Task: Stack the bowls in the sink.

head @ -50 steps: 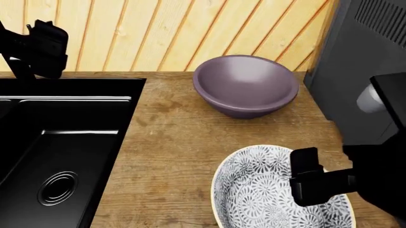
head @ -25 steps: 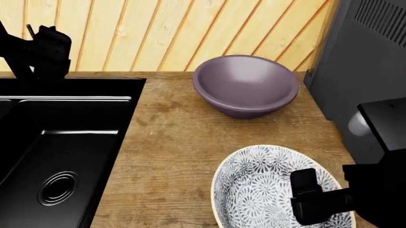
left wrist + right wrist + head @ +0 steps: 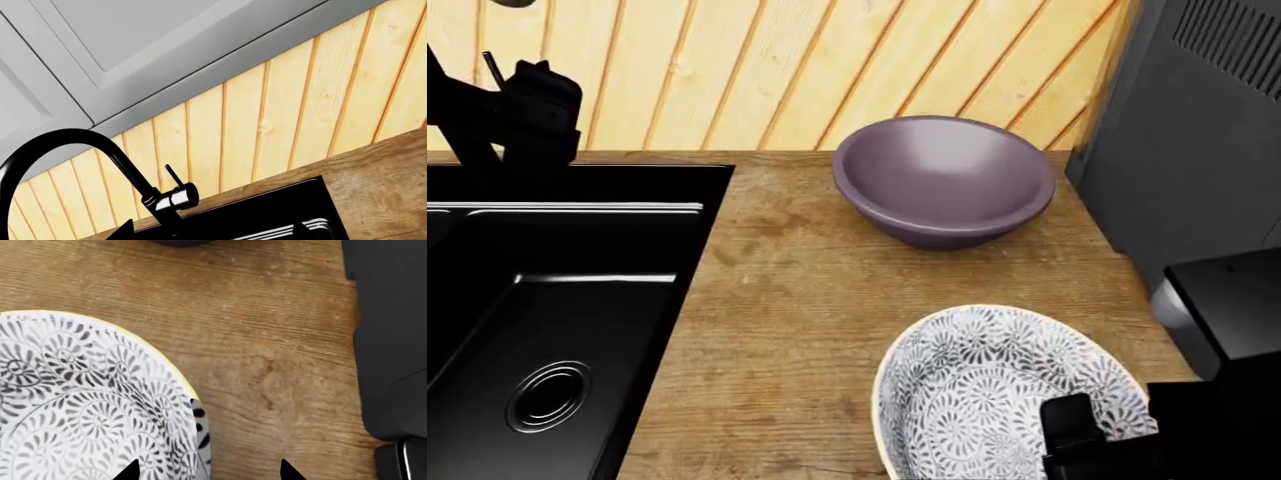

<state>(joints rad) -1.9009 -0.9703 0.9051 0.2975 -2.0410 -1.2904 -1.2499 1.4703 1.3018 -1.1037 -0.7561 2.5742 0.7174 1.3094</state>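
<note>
- So far nothing is stacked: the wide matte mauve-purple bowl and the white bowl with grey floral pattern both sit on the wooden countertop, well apart from each other, and the glossy black sink holds neither
- Both bowls are left to be carried into a basin and nested
- Right gripper hangs at the floral bowl's near right rim, its two dark fingertips spread with one inside the rim and one outside; it has not yet clenched on the rim
- Left gripper is open; its wrist view shows the curved black faucet, the pine wall panelling and a strip of sink
- Against the earlier head views, the right arm has dropped lower and nearer, its finger now showing at the frame's bottom edge; the bowls have not moved
</note>
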